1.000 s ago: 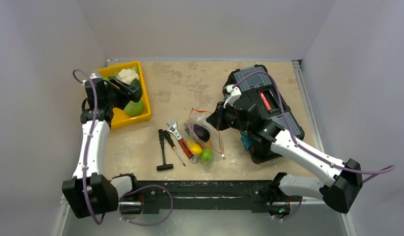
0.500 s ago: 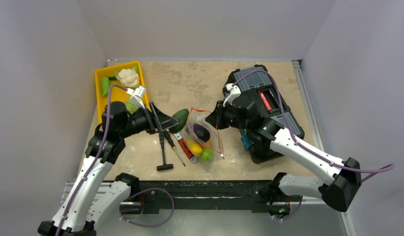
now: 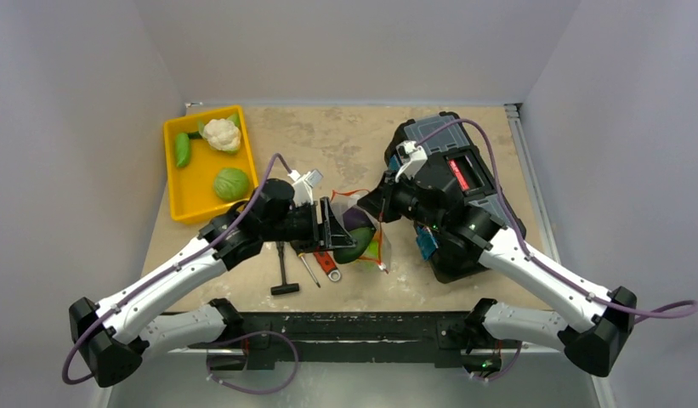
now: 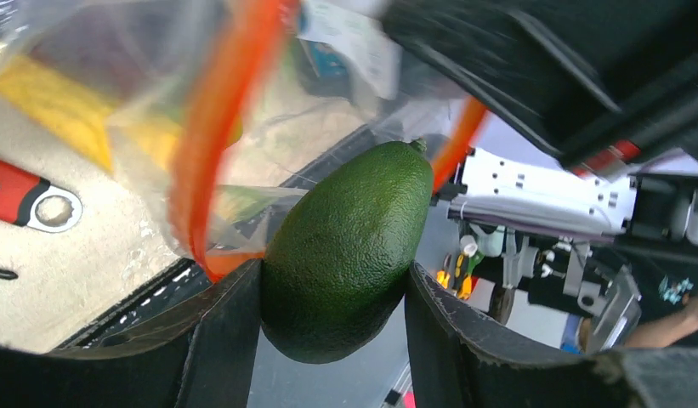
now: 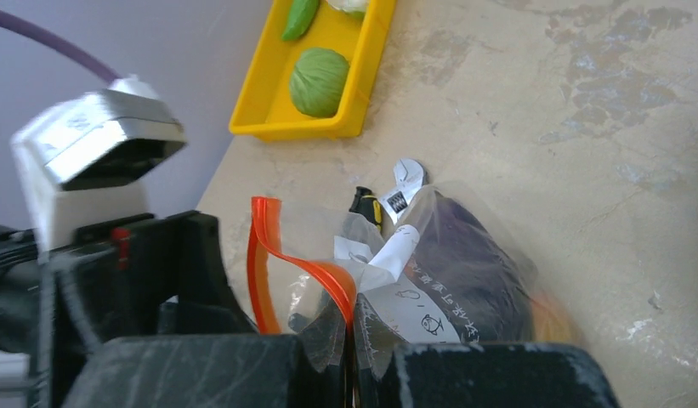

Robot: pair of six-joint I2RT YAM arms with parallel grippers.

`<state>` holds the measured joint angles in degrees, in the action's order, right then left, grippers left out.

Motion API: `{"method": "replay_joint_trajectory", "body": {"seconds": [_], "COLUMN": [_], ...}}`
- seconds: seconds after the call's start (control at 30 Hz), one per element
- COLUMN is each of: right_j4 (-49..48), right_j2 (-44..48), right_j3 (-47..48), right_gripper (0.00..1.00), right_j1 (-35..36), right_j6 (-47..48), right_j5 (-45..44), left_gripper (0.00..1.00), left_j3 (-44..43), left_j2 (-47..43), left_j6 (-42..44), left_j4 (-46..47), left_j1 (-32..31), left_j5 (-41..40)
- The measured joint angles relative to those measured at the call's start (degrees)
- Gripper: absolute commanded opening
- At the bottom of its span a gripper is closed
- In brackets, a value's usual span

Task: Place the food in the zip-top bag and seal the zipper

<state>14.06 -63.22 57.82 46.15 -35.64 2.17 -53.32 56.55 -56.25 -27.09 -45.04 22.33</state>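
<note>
My left gripper (image 3: 343, 235) is shut on a dark green avocado (image 4: 345, 251) and holds it at the open mouth of the zip-top bag (image 3: 366, 223) in the table's middle. The zipper, a red-orange strip (image 4: 213, 136), curves just left of the avocado in the left wrist view. My right gripper (image 5: 352, 350) is shut on the zipper (image 5: 315, 270) and holds that edge up. Through the clear plastic I see the dark purple eggplant (image 5: 481, 268), an orange blur behind it, a yellow piece (image 4: 48, 102) and the whitish label (image 5: 417, 319).
A yellow tray (image 3: 177, 194) at the back left holds a cauliflower (image 3: 220, 133), a cabbage (image 3: 231, 184) and a green piece (image 3: 183, 150). A red-handled wrench (image 3: 326, 263), a screwdriver (image 3: 308, 269) and a black T-handle (image 3: 282, 274) lie left of the bag. A black toolbox (image 3: 461, 170) stands to the right.
My left arm has swung from the yellow tray across to the bag, carrying the avocado to its mouth. My right gripper has kept its hold on the zipper edge.
</note>
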Motion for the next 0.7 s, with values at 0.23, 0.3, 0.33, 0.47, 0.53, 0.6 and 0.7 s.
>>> {"method": "replay_joint_trajectory", "body": {"seconds": [0.23, 0.3, 0.33, 0.47, 0.53, 0.6, 0.7], "right_j4": [-2.36, -3.04, -3.17, -3.17, -3.19, -3.19, -3.13], "right_j2": [4.70, 4.81, 4.74, 4.00, 3.82, 3.82, 3.82], "right_j3": [-1.25, -1.77, -2.01, -2.84, -3.34, -3.91, -4.24], "right_gripper": [0.00, 0.00, 0.00, 0.00, 0.00, 0.00, 0.00], "right_j1": [0.00, 0.00, 0.00, 0.04, 0.07, 0.11, 0.31], "right_j6": [0.31, 0.63, 0.74, 1.38, 1.57, 1.62, 1.64], "right_j5": [0.68, 1.18, 1.53, 2.01, 1.99, 2.01, 1.97], "left_gripper": [0.24, 0.29, 0.31, 0.35, 0.38, 0.45, 0.57], "left_j3": [-0.35, -0.70, -0.81, -0.66, 0.57, 2.51, 3.69], "left_j2": [2.86, 4.24, 4.96, 8.94, 9.88, 9.97, 9.60], "left_j6": [-5.27, -6.78, -7.45, -13.31, -16.94, -21.05, -25.75], "left_j4": [-0.42, -0.17, 0.11, 5.01, 9.01, 12.11, 12.90], "left_j1": [-0.11, -0.11, -0.11, -0.13, -0.15, -0.17, -0.44], "left_j5": [-3.72, -3.58, -3.34, 0.33, 1.86, 2.69, 1.68]}}
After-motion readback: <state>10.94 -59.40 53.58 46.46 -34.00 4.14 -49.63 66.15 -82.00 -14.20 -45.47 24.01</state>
